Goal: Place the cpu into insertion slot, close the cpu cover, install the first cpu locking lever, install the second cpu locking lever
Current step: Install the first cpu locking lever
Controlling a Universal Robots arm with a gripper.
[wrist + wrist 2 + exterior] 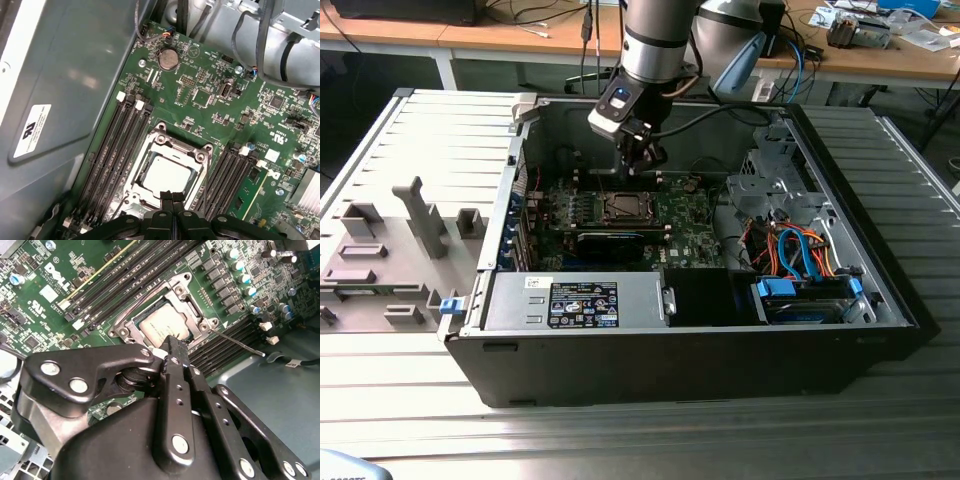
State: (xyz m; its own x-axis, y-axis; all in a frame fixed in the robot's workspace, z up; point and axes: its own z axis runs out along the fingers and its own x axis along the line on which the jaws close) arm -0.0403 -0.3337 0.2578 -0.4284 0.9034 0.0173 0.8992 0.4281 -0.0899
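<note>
Gripper point(645, 163) hangs upper centre in the exterior view, inside the open case point(670, 365), just above the slot point(623, 207) on the green board point(200, 95). In both wrist views its fingers point(164, 201) are pressed together with nothing between them, tips over the socket's edge. Cpu point(160, 329) sits in the slot. Cover point(192, 300) lies flat around it, the silver top showing through the window. One thin lever point(240, 344) juts out from the socket across the memory slots point(225, 340).
</note>
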